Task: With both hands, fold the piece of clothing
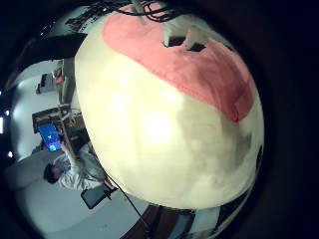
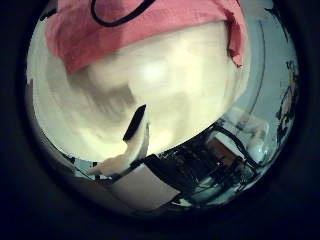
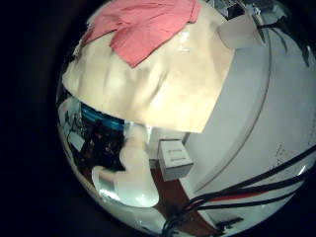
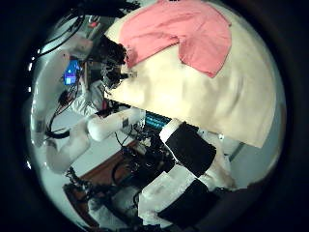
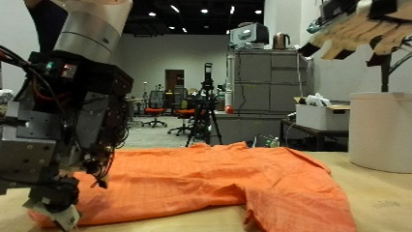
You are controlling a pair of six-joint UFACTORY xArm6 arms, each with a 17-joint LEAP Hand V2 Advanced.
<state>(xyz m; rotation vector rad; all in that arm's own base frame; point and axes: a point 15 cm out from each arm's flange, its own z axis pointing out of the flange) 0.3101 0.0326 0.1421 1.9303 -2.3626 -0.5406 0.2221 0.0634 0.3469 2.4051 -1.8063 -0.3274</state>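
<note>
L hand (image 5: 58, 135) down low at near edge of the surface (image 5: 373, 208), fingertips (image 5: 58, 211) pointing down at one corner of the orange clothing (image 5: 219, 184), touching or just about touching the cloth edge. Can't tell whether it pinches the cloth or only rests on it; fingers partly hidden by the hand's own body. R hand (image 5: 361, 34) raised high, well apart from the cloth, fingers stretched out nearly straight, nothing in it. Clothing lies spread flat on the light-coloured surface, short sleeve toward the R-hand side, some wrinkles, one fold ridge across the middle. L thumb-side palm view: cloth (image 2: 130, 30) close, bare surface (image 2: 170, 90) beside it, one light finger (image 2: 135, 125) of the hand, with a dark strip, over the bare part. L little-finger-side view: cloth (image 1: 189, 70) along one edge of the surface (image 1: 159, 139). Both R palm views show the cloth (image 3: 143, 30) (image 4: 188, 34) from farther off, lying toward one end of the surface (image 3: 168, 89).
</note>
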